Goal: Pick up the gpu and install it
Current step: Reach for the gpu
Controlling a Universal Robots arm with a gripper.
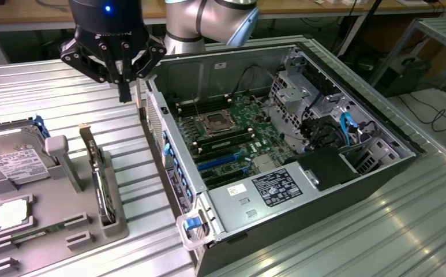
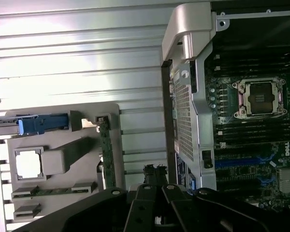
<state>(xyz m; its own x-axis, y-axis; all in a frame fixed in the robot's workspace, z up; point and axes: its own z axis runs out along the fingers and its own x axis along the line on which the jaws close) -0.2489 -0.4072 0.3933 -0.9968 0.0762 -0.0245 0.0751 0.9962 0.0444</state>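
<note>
Gpu (image 1: 100, 179) is sitting edge-up, stiff but fragile, top edge grabbable; you're hovering with jaws clenched empty.

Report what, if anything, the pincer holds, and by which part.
Nothing. The pincer hangs empty above the table beside the computer case; the gpu stands on edge in the grey tray, apart from it.
</note>
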